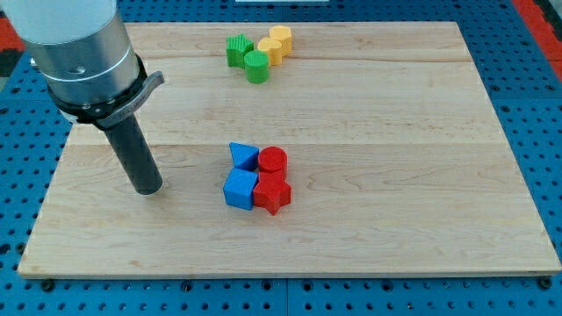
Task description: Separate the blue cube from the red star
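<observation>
Wooden desk [395, 132] on a blue perforated base [536, 70], one view only. Arm ends in a straight dark rod, no fingers on this rig, so no spread or pinching state to tell. My tip [147, 190] sits on the desk at the view's left, well apart from every block, touching none. Centre cluster of four, packed tight: blue cube [239, 188] at the lower left of the cluster, red star [272, 194] directly to its right and touching it along one side. Above them a blue triangular block [243, 155] touching the top of the blue cube, and a red cylinder [273, 161] just beside it on the right, sitting against the top of the red star. My tip is level with the blue cube, on the cube's left side, clear wood between them. Second cluster near the view's top, centre-left: green star-like block [237, 49] at its left, green cylinder [256, 67] just below and right of it, a yellow block [270, 50] and another yellow block [281, 39], shapes hard to make out, all four touching or nearly so. That top group is well apart from the centre cluster and from my tip.
</observation>
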### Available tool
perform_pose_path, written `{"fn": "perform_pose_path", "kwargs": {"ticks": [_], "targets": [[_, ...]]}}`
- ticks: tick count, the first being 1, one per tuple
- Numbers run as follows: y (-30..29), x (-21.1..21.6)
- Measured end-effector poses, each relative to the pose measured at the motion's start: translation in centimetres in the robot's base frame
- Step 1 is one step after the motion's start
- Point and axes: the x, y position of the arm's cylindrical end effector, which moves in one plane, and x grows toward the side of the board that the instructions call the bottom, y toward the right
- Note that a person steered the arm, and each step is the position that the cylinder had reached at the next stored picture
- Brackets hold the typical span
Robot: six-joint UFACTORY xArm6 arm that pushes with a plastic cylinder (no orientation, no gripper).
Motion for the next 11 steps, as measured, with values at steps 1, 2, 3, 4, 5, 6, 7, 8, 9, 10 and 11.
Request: {"fn": "perform_pose_path", "kwargs": {"ticks": [1, 2, 3, 4, 5, 6, 7, 8, 9, 10, 11], "targets": [[0.0, 0.0], [-1.5, 0.0], [-2.5, 0.0], [-0.8, 0.0], [-0.4, 0.0], [-0.6, -0.1], [-0.3, 0.1], [0.8, 1.8], [5.0, 6.8], [9.8, 6.2], [10.9, 3.7]]}}
